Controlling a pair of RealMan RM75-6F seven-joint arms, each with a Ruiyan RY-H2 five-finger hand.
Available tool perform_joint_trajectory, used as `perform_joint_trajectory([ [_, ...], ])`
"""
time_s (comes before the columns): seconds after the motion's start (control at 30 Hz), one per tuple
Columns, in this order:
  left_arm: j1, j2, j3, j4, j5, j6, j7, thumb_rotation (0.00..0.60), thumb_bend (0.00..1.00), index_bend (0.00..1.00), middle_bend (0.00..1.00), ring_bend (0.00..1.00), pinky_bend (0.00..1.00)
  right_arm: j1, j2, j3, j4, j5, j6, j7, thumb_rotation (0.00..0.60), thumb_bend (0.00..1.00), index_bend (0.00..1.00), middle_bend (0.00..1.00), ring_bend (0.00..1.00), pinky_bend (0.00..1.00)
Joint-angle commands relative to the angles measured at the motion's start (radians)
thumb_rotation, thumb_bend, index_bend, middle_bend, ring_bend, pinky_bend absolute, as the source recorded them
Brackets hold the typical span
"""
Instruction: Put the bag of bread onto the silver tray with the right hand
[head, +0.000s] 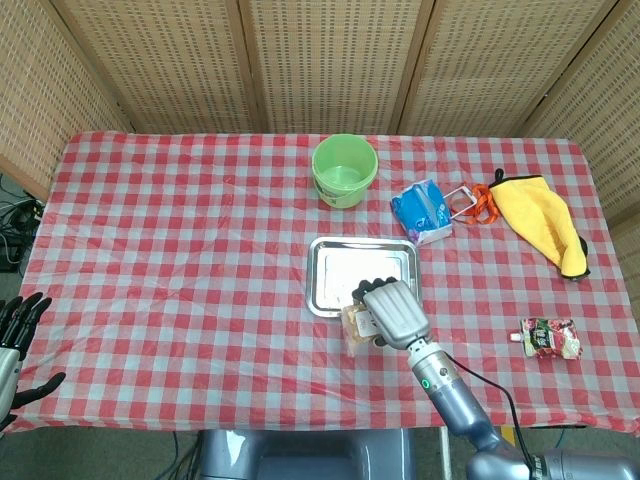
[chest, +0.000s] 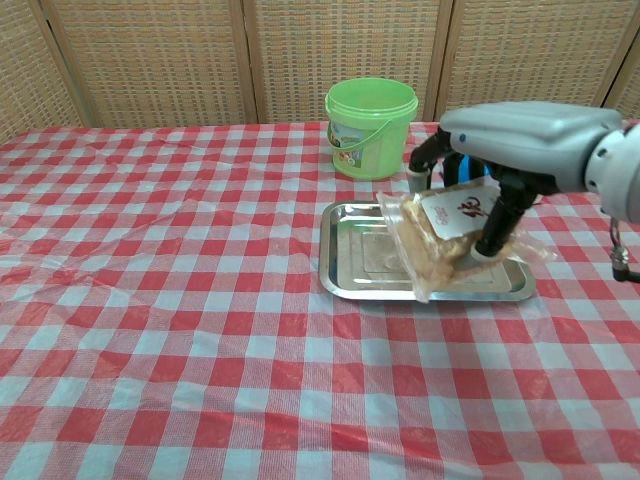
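**Bread bag held above the tray**

I see the checked table (chest: 150, 300) carrying the silver tray (chest: 350, 275) at its middle, a green bucket (chest: 370, 125) behind it; my right hand (chest: 520, 135) grips the bag of bread (chest: 440, 235) from above, the bag tilted and hanging over the tray's near edge, whether touching I cannot tell; my left hand (head: 18, 335) sits at the table's near-left edge, fingers spread, holding nothing.

- A staged indoor test area is showing here, not a lived-in room: woven rattan screen panels (head: 330, 60) are standing directly behind the table (head: 180, 250).
- Loose cables (head: 12, 215) are lying on the floor left of the table.
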Motion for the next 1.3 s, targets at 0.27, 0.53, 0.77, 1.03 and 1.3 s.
perform_joint_trajectory([
  [0.27,-0.007,-0.003,0.0,0.005,-0.016,-0.023,0.02,0.6,0.0,0.0,0.0,0.0,0.0,0.142,-0.098,0.077,0.159,0.114,-0.031,-0.03,0.6,0.15,0.55,0.43,0.41,0.46],
  [0.53,-0.011,-0.001,-0.006,0.005,-0.032,-0.032,0.012,0.6,0.0,0.0,0.0,0.0,0.0,0.214,-0.152,0.085,0.32,0.183,-0.054,-0.001,0.6,0.15,0.54,0.43,0.41,0.45],
  [0.77,-0.017,-0.003,-0.006,0.008,-0.041,-0.045,0.011,0.6,0.0,0.0,0.0,0.0,0.0,0.241,-0.17,0.071,0.408,0.235,-0.065,0.026,0.6,0.15,0.49,0.38,0.36,0.37],
  [1.03,-0.018,-0.003,-0.005,0.007,-0.042,-0.047,0.011,0.6,0.0,0.0,0.0,0.0,0.0,0.253,-0.15,0.029,0.403,0.301,-0.055,-0.012,0.6,0.14,0.22,0.06,0.04,0.11],
  [1.3,-0.016,-0.002,0.001,0.001,-0.028,-0.04,0.016,0.6,0.0,0.0,0.0,0.0,0.0,0.255,-0.123,0.009,0.336,0.334,-0.008,-0.039,0.6,0.14,0.11,0.0,0.0,0.0],
])
